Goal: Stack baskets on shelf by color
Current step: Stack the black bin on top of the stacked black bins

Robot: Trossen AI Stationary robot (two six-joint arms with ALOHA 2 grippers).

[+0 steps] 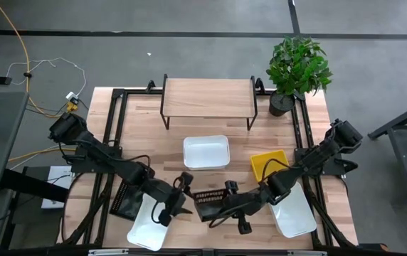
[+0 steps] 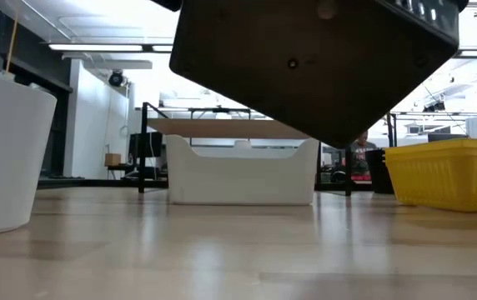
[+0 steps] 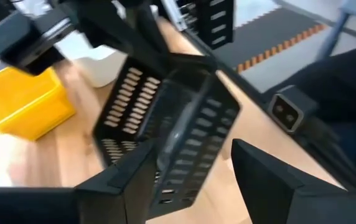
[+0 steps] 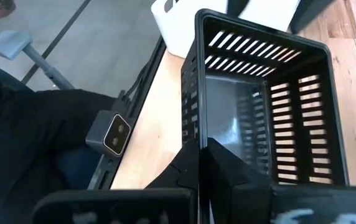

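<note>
Black slotted basket [image 4: 259,112] hangs tilted above the worktop's [image 1: 154,121] near edge, my right end effector [image 4: 201,155] clamped thinly on one wall; I fear it twisting loose. Left end effector [image 3: 190,180] is half open nearby.

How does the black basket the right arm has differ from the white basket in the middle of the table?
The black basket has slotted walls; the white basket has solid walls. The black basket is clamped by its wall in the right gripper and held tilted off the table; the white basket sits flat there, untouched, in front of the shelf. The black one looks smaller. Both are open rectangular bins.
</note>
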